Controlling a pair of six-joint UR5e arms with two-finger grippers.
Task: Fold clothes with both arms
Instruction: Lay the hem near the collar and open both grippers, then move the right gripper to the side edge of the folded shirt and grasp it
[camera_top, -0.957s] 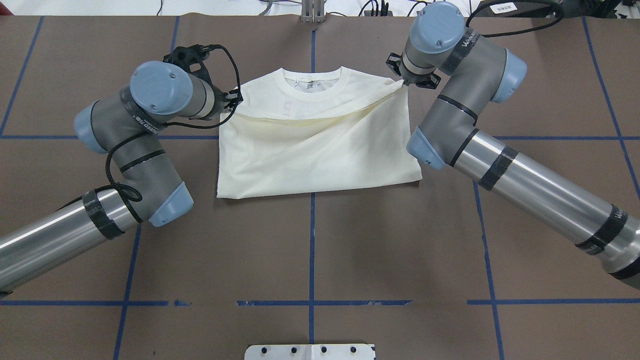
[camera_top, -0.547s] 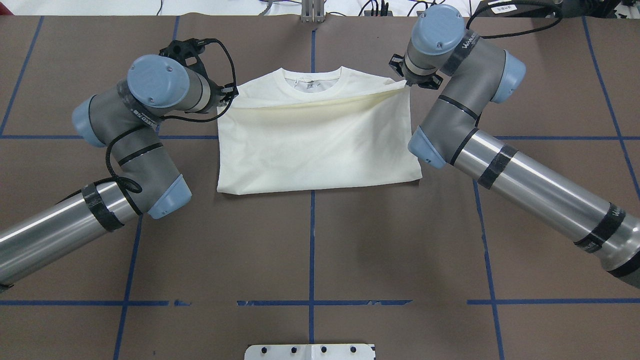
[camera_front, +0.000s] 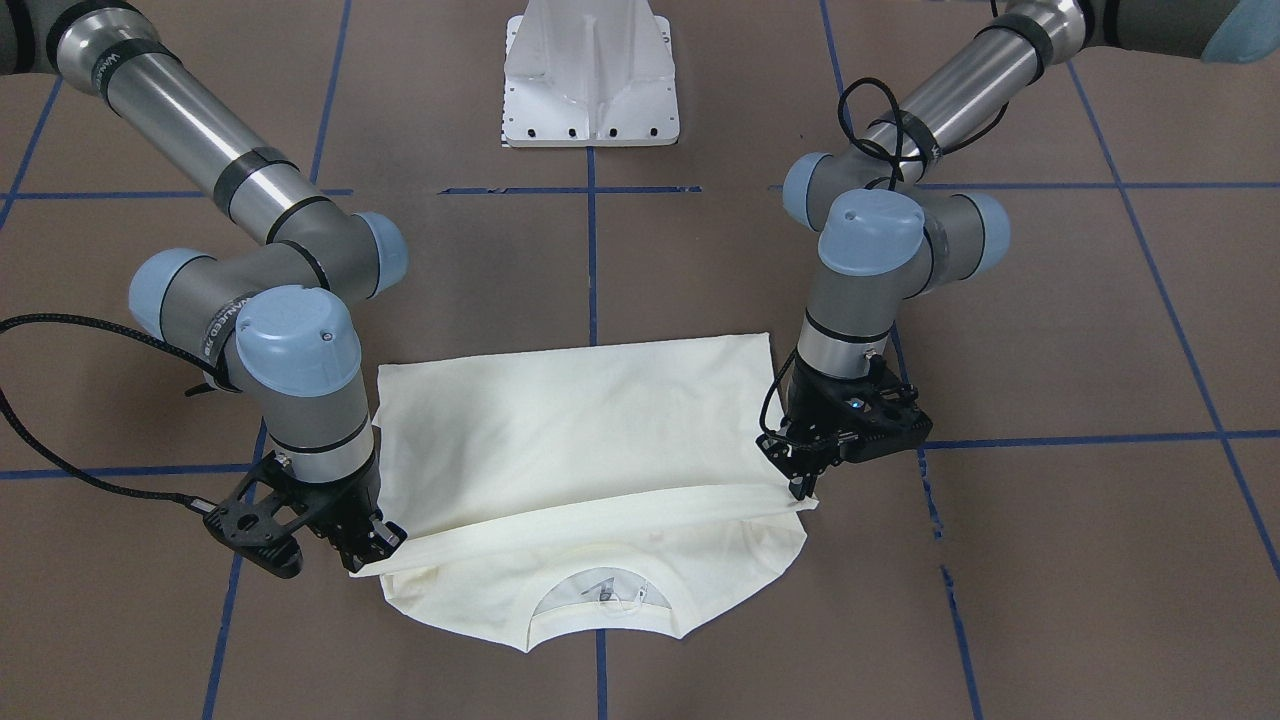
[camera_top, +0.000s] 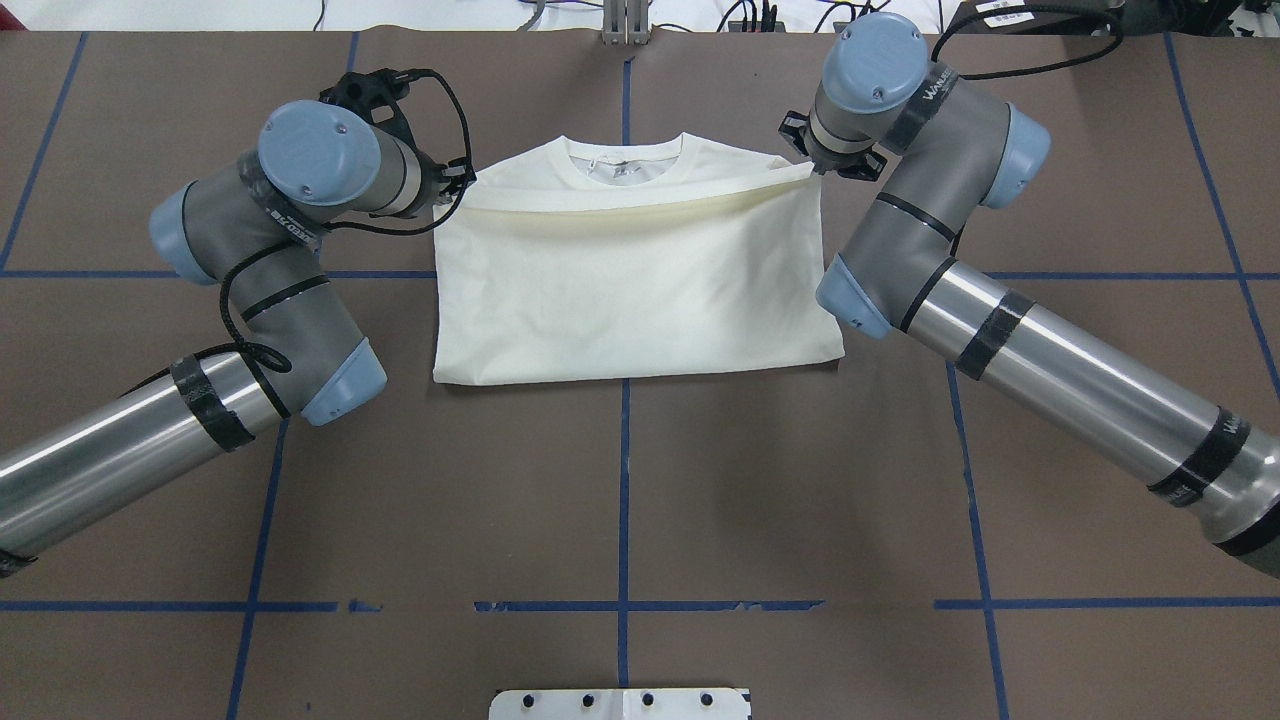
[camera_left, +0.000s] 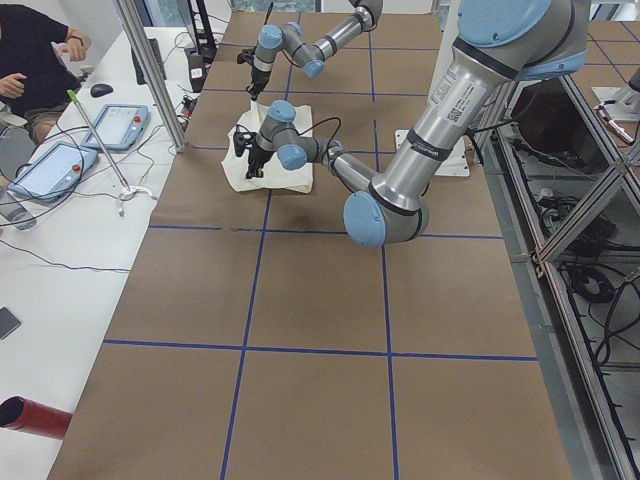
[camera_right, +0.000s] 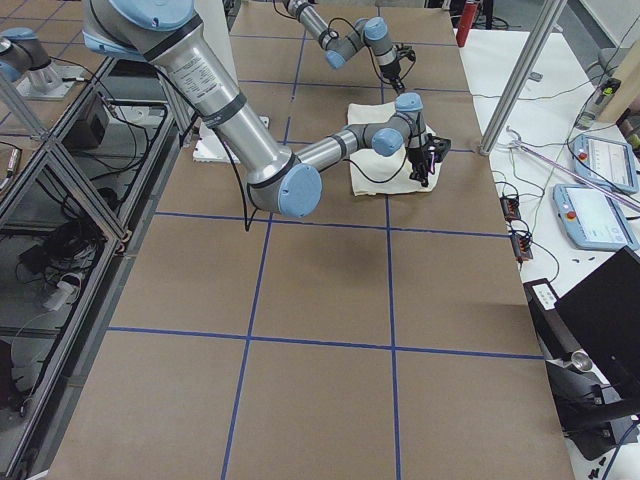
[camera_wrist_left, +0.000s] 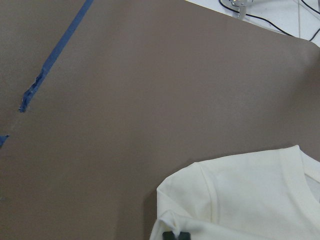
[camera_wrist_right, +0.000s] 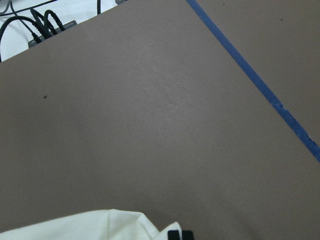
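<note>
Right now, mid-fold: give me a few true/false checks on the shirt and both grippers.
1. The left gripper and the right gripper each pinch one end of the shirt's folded-over edge. True.
2. A black cat print faces up. False: only plain cream fabric shows.
3. The folded layer covers the collar. False: the collar lies bare beyond the held edge.
4. The shirt lies across the central blue line. True.

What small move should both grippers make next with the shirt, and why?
Probably lower the held edge onto the shirt and open. The left gripper and right gripper pinch the folded-over edge, which already lies close to the collar.
</note>
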